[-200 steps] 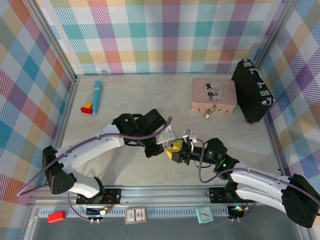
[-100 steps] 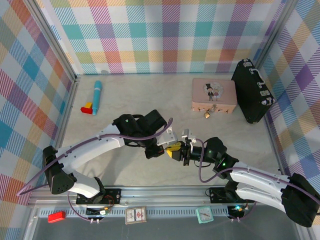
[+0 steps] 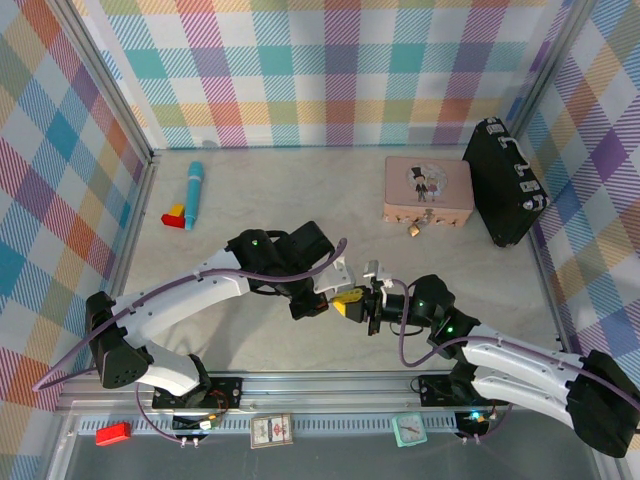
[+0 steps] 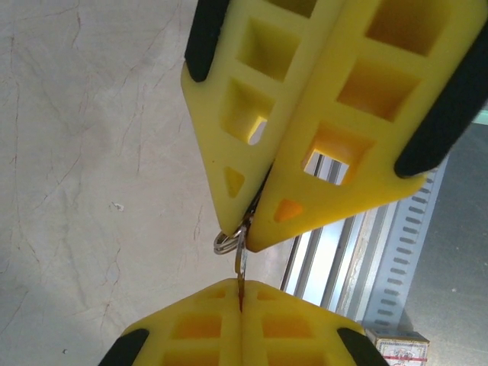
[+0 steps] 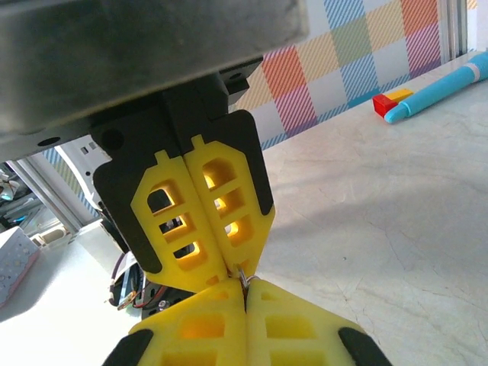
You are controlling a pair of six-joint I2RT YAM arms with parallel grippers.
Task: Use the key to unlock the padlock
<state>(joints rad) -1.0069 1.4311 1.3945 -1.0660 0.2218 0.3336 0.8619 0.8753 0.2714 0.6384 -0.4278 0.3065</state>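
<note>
I see the two arms meeting tip to tip, high over the middle of the surface (image 3: 290,200). The tiny key (image 4: 239,263) is caught right between them. The left fingers (image 5: 231,261) are squeezed shut on one end of it, and the right fingers (image 5: 257,299) are squeezed shut on the other end. The little ring (image 4: 224,242) on the key pokes out at the side. The padlock (image 3: 413,230) is well apart from all this. It lies on the surface just in front of the pink tin (image 3: 428,188), and nobody is holding it. I think a lot could go wrong here. The key is so thin that only a sliver of it sits in each pinch. If one arm lets go while the other has a weak hold, the key could slip out and fall flat, and then it would be very hard to pick up. If both arms pull or turn at once, the key could twist sideways or bend. A crooked key would miss the keyhole. And the loose padlock might just slide away when the key pushes on it
</note>
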